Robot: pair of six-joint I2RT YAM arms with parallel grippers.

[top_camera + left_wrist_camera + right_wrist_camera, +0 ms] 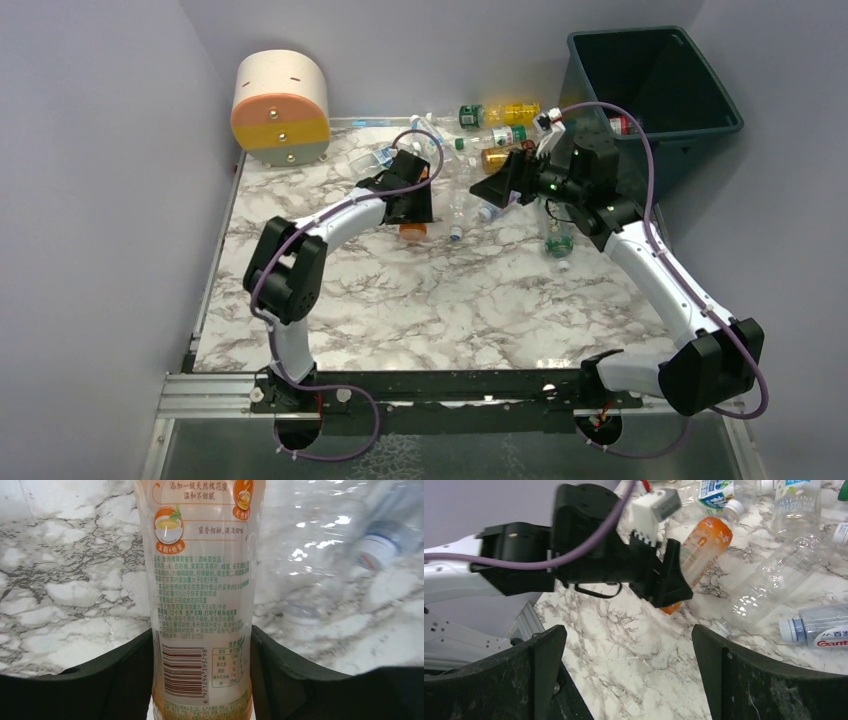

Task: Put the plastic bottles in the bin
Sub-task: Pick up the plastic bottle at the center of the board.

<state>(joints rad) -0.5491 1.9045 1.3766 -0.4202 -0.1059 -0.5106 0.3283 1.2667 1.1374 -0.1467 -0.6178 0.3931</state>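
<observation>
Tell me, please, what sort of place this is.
Probably a robot test cell: plain walls enclose a marble-patterned table, two robot arms are bolted at its edge, and plastic bottles lie near a bin.

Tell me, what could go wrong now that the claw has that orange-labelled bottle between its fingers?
The left gripper pinches the orange-labelled bottle near its base end, so the long body may pivot or slip when lifted. A clear empty bottle lies close beside it and could get knocked and roll away. The bin stands far right, beyond the open right gripper, which hangs close by; carrying the bottle across might bump the two grippers together.
</observation>
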